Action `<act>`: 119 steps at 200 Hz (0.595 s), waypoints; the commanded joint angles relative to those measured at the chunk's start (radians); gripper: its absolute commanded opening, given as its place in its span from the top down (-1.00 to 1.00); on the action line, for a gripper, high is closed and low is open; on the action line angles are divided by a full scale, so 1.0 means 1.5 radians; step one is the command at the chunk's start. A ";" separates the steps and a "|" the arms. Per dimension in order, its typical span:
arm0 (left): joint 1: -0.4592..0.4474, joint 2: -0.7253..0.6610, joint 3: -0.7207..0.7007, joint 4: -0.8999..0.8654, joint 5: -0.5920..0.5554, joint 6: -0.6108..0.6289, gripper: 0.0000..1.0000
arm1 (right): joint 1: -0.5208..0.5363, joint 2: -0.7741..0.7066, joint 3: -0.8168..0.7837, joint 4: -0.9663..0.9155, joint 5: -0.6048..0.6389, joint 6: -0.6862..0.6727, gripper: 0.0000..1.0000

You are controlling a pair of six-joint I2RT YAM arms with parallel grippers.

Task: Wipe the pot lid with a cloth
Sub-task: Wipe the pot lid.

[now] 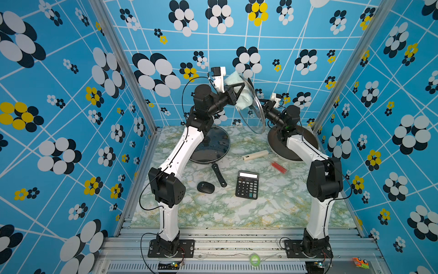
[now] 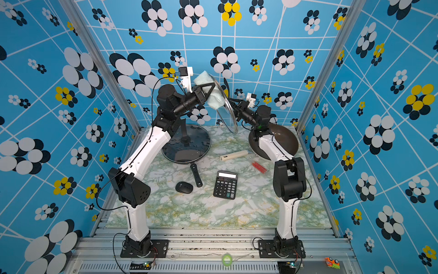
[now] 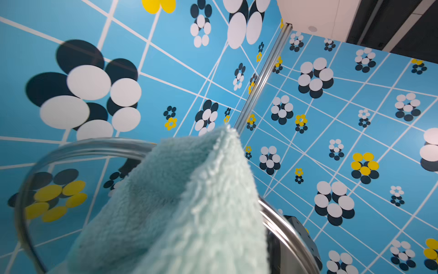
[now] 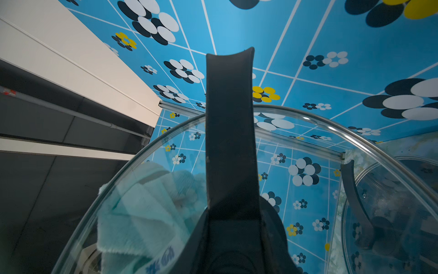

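**A:** In both top views, where is the work?

**B:** Upper centre of the frame, well above the table. The pot lid [image 1: 254, 113] stands nearly on edge in the air. The left gripper [image 1: 243, 87] is clamped on the cloth [image 1: 233, 79] and presses it against the glass. The right gripper [image 1: 265, 105] reaches in from the lid's far side.

**A:** And the left wrist view?

**B:** The fluffy mint cloth fills the foreground, folded over and lying on the glass inside the lid's steel rim. The fingers themselves are hidden.

**A:** Right wrist?

**B:** It looks through the glass. The black lid handle [image 4: 230, 118] runs straight out from the camera, and the cloth shows flattened on the other face. The jaws show at the bottom, on both sides of the handle, and only that arm carries the lid, so I judge them closed on the handle.

**A:** So which step?

**B:** Wiping, mid-stroke I'd say, with much glass unwiped. Next the cloth should sweep across the bare part with even pressure, while the right arm braces the lid against the push.
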 commanded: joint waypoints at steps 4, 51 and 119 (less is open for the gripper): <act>0.016 0.017 -0.003 0.052 -0.057 -0.001 1.00 | 0.006 -0.084 0.017 0.111 -0.018 -0.012 1.00; 0.019 0.062 -0.038 0.077 -0.057 -0.047 1.00 | 0.005 -0.075 0.050 0.142 -0.019 0.018 1.00; -0.029 0.122 -0.071 0.102 0.002 -0.097 1.00 | 0.001 -0.029 0.120 0.190 -0.002 0.071 1.00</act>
